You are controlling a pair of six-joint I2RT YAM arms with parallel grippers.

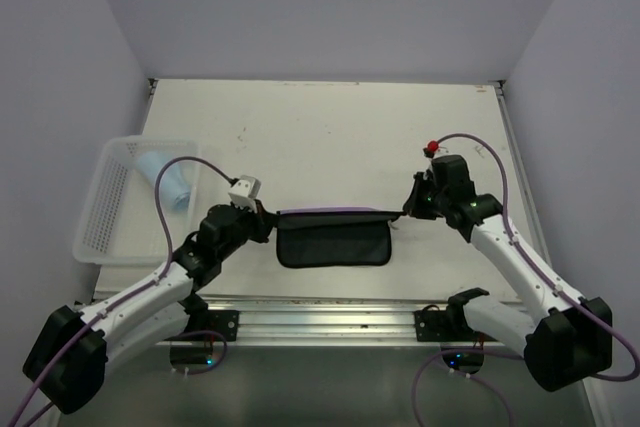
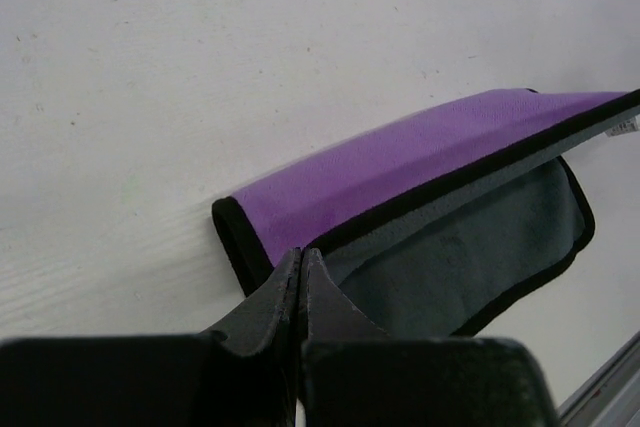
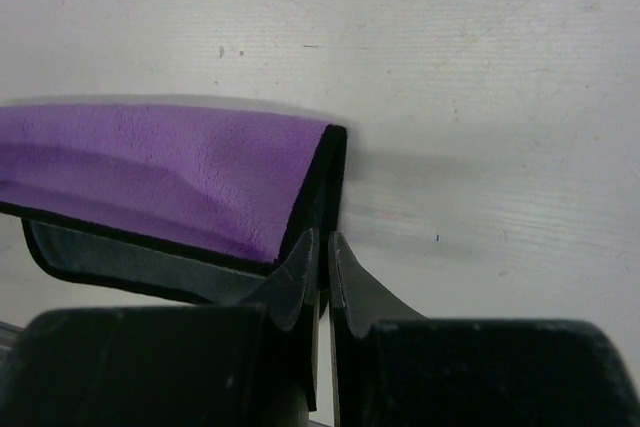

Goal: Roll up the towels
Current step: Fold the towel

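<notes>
the dark grey towel (image 1: 333,242) lies close to the near edge of the tabletop (image 1: 330,127), about midway between the two arms. its upper layer is only partly turned over, so the purple face shows along the far side and the grey face still shows in front. the left gripper (image 2: 301,259) is clamped on the black hem at the left corner of this layer. the right gripper (image 3: 322,245) is pinched on the hem at the right corner. the purple edge is stretched quite straight between them. the light blue towel (image 1: 165,182) is in the white basket (image 1: 93,217) at the left edge of the tabletop and looks already rolled.

i judge the cloth to be light, soft and limp. it will sag where nothing supports it, but its fleece face should not slip easily. the stitched corners seem the best places to hold, both together, to get an even roll.
</notes>
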